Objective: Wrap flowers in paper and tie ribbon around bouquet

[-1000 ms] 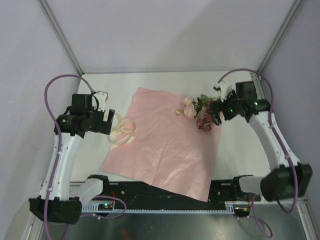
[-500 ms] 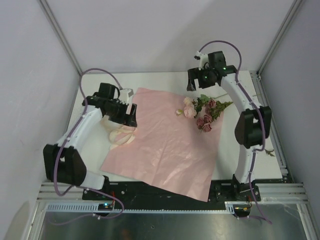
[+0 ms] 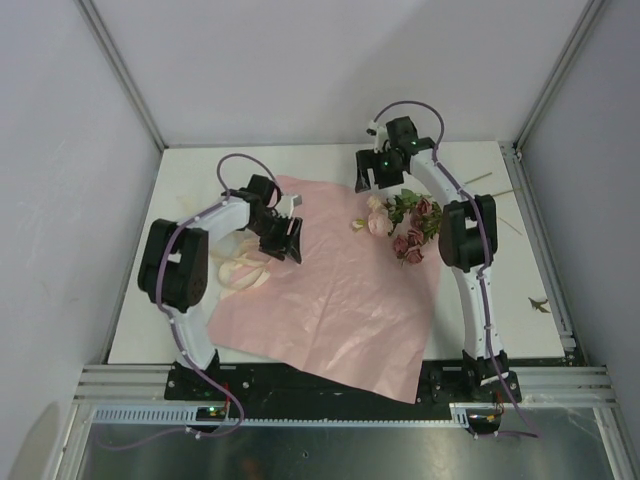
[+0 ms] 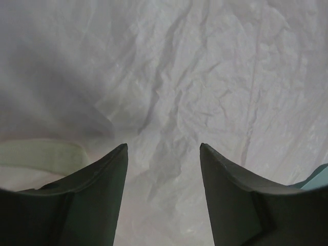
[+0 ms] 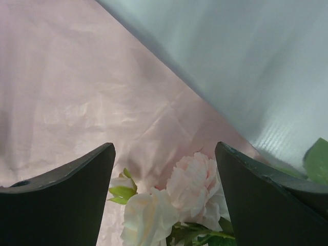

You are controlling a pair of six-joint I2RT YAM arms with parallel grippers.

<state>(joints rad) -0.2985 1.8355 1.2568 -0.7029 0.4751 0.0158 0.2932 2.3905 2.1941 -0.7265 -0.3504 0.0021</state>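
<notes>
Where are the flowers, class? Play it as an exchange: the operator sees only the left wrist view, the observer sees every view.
Observer: The small bunch of pale pink and dark red artificial roses lies with its heads on the far right corner of the large pink paper sheet, outside your view.
Operator: Is the other arm near it?
Observer: Yes. The right gripper hangs over that bunch, fingers apart, holding nothing.
Operator: And the cream strip at my left edge?
Observer: That is the long cream-beige fabric ribbon, lying in loose loops on the table at the sheet's left edge.
</notes>
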